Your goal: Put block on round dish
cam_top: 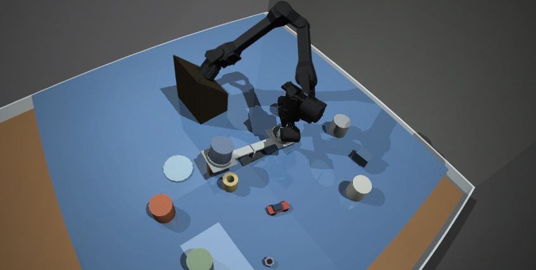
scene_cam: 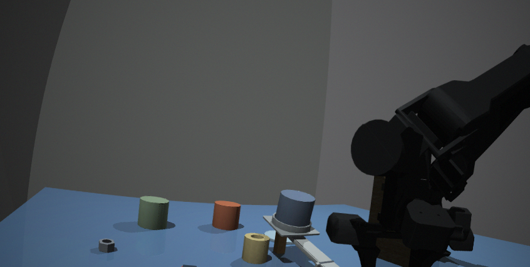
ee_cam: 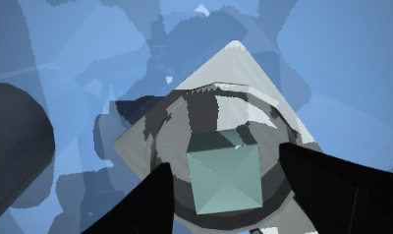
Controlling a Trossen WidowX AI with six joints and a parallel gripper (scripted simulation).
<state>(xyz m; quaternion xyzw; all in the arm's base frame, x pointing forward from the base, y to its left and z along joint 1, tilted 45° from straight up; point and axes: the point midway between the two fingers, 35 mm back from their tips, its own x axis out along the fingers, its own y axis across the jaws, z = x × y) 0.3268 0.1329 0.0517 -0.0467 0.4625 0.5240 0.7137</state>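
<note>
Gripper (ee_cam: 224, 172) is down over the far pan (ee_cam: 235, 59) of the balance (cam_top: 249, 152), fingers parted and gripping nothing. In the wrist view the two dark fingers sit on either side of the teal block (ee_cam: 225, 174), each with a visible gap to it, no contact. The block stands on the pan inside a dark raised ring (ee_cam: 171, 123), roughly square-on to the camera.

Landmark = the balance. Its other pan carries the blue-grey cup (cam_top: 221, 150), upright inside its own ring, well apart from the gripper. That pan end sits higher in the exterior view, propped over a small brown post (scene_cam: 279, 245).

The second cup (cam_top: 339, 125) stands on the table beyond the block end of the balance, upright, apart from the beam and the arm.

Round dish (cam_top: 178, 167): pale blue, flat on the table just beside the cup end of the balance, nothing above it.

Around the balance:
- yellow ring (cam_top: 230, 181) just beside the cup end
- orange cylinder (cam_top: 161, 207) past the dish
- green cylinder (cam_top: 199, 258) farther out on a pale patch
- red toy car (cam_top: 277, 207) and grey nut (cam_top: 268, 260) on the near side
- white cylinder (cam_top: 358, 187) and small dark blue box (cam_top: 360, 156) off the block end
- dark wedge (cam_top: 198, 90) on the far side, holding the arm base
</note>
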